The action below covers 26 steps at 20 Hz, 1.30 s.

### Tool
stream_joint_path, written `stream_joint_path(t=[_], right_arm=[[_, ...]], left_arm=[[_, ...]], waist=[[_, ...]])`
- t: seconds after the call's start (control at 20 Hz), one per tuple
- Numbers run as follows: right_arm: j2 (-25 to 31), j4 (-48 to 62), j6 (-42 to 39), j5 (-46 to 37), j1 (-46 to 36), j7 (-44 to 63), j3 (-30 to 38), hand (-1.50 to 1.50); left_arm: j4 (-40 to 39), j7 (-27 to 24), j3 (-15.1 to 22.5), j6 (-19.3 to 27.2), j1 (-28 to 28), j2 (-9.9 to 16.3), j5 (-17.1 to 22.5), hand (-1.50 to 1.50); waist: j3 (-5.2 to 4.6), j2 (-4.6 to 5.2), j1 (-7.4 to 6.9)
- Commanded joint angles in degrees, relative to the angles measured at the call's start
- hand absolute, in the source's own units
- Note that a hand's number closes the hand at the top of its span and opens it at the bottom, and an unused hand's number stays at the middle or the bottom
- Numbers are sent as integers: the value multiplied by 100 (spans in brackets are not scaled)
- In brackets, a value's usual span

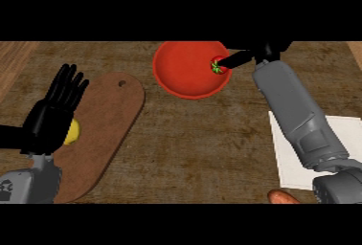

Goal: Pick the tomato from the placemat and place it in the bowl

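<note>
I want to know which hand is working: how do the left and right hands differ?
The right hand reaches over the red bowl with fingers at the tomato; the left hand rests open, fingers up, beside the cutting board, holding nothing. Both are black on grey forearms.
</note>
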<state>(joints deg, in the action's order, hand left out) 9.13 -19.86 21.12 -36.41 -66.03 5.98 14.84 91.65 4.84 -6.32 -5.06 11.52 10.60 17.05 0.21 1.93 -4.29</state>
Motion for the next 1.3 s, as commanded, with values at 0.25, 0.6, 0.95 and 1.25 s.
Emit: stream_joint_path(t=[0.25,0.6,0.95,1.25], right_arm=[[408,-199,440,1259,294,-1363,1299,-150],[1067,-201,-155,1729,888,-1755,1653,-150],[1654,-889,-1307,2029,1756,-1687,1507,-150],[2010,-1299,-2182,2365,2648,-1867,1478,-150]], left_arm=[[63,30,-131,-13,-198,105,10,0],[-114,-244,-364,-259,-536,179,152,0],[-110,-149,-313,38,-272,73,-66,0],[234,-199,-78,41,-630,-113,-231,0]], waist=[[-10,-80,156],[-18,-155,330],[-23,-216,486],[-21,-205,445]])
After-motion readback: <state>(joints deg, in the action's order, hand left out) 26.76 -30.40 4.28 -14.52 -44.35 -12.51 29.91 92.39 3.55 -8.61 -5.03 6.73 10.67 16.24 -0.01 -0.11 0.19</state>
